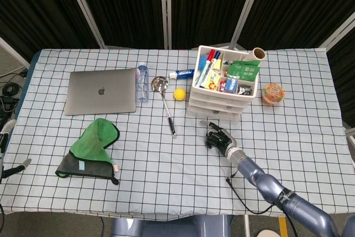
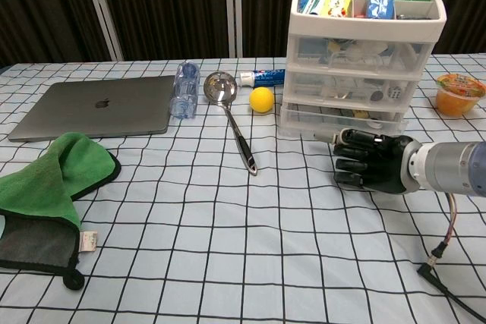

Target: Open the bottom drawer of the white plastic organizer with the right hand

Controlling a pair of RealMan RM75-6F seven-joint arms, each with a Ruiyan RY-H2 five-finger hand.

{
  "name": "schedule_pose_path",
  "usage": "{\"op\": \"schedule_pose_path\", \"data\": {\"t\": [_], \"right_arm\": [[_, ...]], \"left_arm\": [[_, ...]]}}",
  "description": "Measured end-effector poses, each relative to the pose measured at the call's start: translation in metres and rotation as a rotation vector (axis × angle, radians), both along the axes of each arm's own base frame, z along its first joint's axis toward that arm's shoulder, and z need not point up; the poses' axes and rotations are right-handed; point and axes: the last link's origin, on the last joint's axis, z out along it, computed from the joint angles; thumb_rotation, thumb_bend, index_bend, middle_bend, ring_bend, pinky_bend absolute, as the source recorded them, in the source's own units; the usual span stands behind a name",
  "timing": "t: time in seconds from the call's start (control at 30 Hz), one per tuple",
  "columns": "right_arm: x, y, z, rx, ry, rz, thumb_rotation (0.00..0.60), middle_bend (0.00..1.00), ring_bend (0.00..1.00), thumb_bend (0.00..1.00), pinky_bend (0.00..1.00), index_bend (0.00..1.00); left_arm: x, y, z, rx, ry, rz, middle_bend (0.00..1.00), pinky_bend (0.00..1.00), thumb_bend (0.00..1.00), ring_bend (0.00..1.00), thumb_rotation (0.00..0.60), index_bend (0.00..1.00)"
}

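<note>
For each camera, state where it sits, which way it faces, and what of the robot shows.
Head view: high above the near table edge, angled steeply down on the whole checked tablecloth; the right arm and right hand show.
Chest view: well above the table, facing down across it toward the black curtains; only the right hand and forearm show.
Shared: the white plastic organizer, laptop, ladle, yellow ball.

one organizer [image 1: 217,102], one laptop [image 1: 101,91], one ladle [image 1: 165,102], one ball [image 1: 179,94]
</note>
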Motion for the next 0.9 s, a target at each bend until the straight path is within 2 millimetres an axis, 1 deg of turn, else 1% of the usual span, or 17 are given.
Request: {"op": "schedule_pose_path", "data": {"t": [0.2, 0.33, 0.43, 0.63, 0.77, 0.9], "right_arm": [[0.004, 0.022, -0.004, 0.037, 0.009, 0.056, 0.600, 1.00, 0.95, 0.68, 0.83, 0.32], [0.006, 0.029, -0.003, 0.040, 0.030, 0.096, 0.600, 1.00, 0.95, 0.65, 0.83, 0.31], [0.009, 0.032, 0.000, 0.003, 0.092, 0.163, 0.600, 1.00, 0.95, 0.63, 0.82, 0.31], [0.013, 0.034, 0.015, -0.177, 0.340, 0.361, 0.600, 1.00, 0.95, 0.61, 0.82, 0.29], [0.014, 0.033, 0.027, -0.310, 0.577, 0.506, 0.600, 1.00, 0.95, 0.61, 0.82, 0.26], [0.015, 0.033, 0.033, -0.383, 0.808, 0.624, 0.600, 1.00, 0.95, 0.61, 0.82, 0.25]], "left_arm": [[0.001, -0.002, 0.000, 0.003, 0.002, -0.005, 0.00, 0.00, 0.00, 0.00, 0.600, 0.00], [0.002, -0.003, 0.000, 0.004, 0.003, -0.008, 0.00, 0.00, 0.00, 0.00, 0.600, 0.00], [0.002, -0.003, 0.001, 0.005, 0.002, -0.011, 0.00, 0.00, 0.00, 0.00, 0.600, 0.00], [0.003, -0.004, 0.002, 0.009, 0.001, -0.011, 0.00, 0.00, 0.00, 0.00, 0.600, 0.00], [0.003, -0.005, 0.002, 0.012, 0.004, -0.007, 0.00, 0.00, 0.00, 0.00, 0.600, 0.00], [0.003, -0.005, 0.003, 0.012, 0.004, -0.004, 0.00, 0.00, 0.00, 0.00, 0.600, 0.00]]}}
